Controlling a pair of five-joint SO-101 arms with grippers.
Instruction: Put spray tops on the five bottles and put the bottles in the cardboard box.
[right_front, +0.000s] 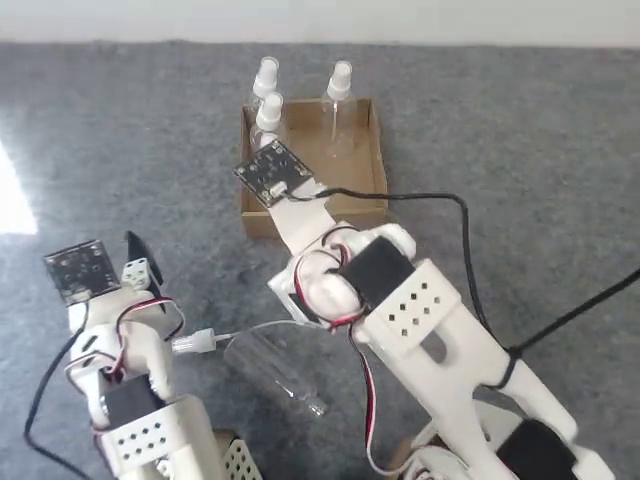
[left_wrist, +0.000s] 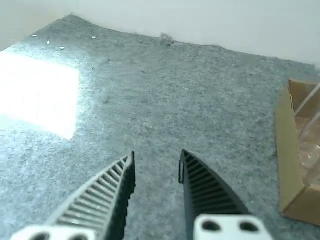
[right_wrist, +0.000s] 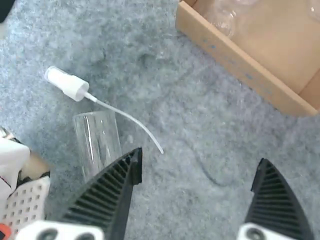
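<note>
Now, far side of the grey felt table cover (right_front: 520, 110): shallow brown cardboard box (right_front: 377, 150), open on top, holding four clear plastic bottles, all upright, all capped with white spray tops. Three of them along the box's left wall, one (right_front: 266, 75) at the far corner and two (right_front: 269, 112) just nearer, close together. Fourth (right_front: 340, 100) standing apart to the right, toward the far wall. Bare cardboard floor showing at the near right of the box.

Out of the box, down near the arms: fifth clear plastic bottle (right_front: 272, 372), lying on its side on the felt, no spray top on it. Just beside it, loose white spray top with a long thin dip tube (right_front: 195, 343), also lying flat, head to the left, tube trailing right past the far side of the bottle. Tube and bottle touching or not: impossible to tell.

Left gripper (left_wrist: 156, 165) low over bare felt at the near left, well left of the box, black ribbed fingers parted a little, nothing between them. Right gripper (right_wrist: 200, 162) hanging between the box and the lying bottle, fingers spread wide, gripping nothing, felt showing in the gap. Box's near wall just beyond it, bottle and spray top just to its near left.
</note>
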